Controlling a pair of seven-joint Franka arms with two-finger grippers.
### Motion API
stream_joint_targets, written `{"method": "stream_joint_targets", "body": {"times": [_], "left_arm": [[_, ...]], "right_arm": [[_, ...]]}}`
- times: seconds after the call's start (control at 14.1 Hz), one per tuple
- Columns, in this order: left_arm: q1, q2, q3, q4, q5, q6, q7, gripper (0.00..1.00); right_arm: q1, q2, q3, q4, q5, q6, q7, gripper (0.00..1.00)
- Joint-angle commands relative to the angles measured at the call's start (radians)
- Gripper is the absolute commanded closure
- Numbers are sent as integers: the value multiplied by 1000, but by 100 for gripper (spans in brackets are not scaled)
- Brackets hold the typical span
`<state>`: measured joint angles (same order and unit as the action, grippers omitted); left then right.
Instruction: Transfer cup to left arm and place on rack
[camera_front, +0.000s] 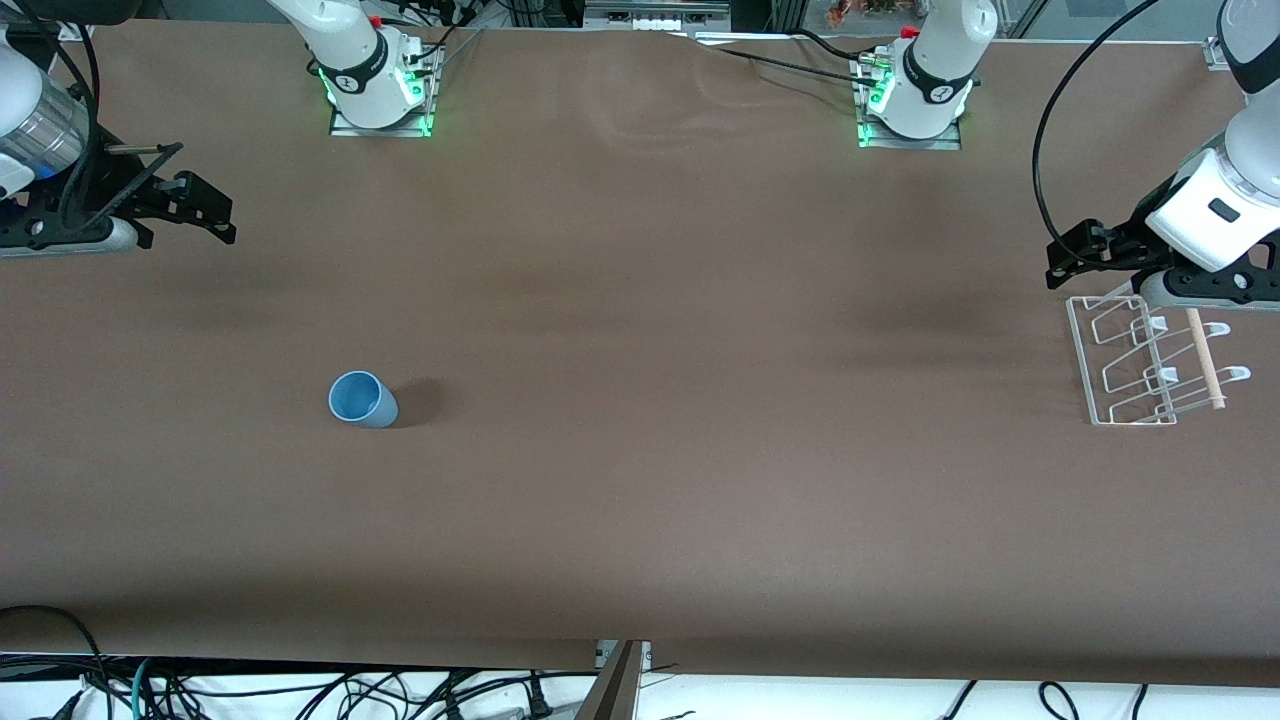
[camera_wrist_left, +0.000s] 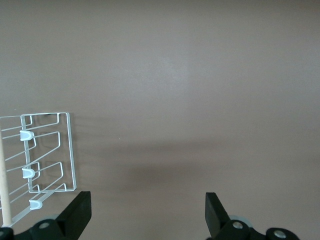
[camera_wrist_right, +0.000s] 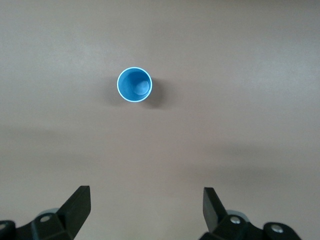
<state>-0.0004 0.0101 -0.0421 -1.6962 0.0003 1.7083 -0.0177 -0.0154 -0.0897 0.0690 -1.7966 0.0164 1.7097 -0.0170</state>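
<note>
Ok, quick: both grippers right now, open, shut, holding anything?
Left gripper: open, empty, over the clear-and-white wire drying rack's edge.
Right gripper: open, empty, at its own table end; small light-blue plastic cup stands untouched.

Both arms wait, raised at their own ends of the table. The left tool (camera_front: 1075, 262) hangs with its 2 fingers spread wide; the right tool (camera_front: 205, 210) likewise, holding nothing.

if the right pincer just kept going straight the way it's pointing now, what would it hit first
Most likely the bare table. The right pincer is open, points down at the tabletop, and nothing lies between its fingers. The cup stands upright off that line, so the pincer would probably miss it, though depth is hard to judge.
</note>
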Motion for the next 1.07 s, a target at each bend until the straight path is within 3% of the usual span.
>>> {"method": "stream_joint_targets", "body": {"times": [0.0, 1.0], "left_arm": [[8, -16, -4, -5, -20, -12, 12, 0], [8, -16, -2, -5, -20, -12, 13, 0]], "right_arm": [[-18, 13, 15, 29, 11, -27, -6, 1], [-14, 28, 17, 34, 8, -27, -23, 1]]}}
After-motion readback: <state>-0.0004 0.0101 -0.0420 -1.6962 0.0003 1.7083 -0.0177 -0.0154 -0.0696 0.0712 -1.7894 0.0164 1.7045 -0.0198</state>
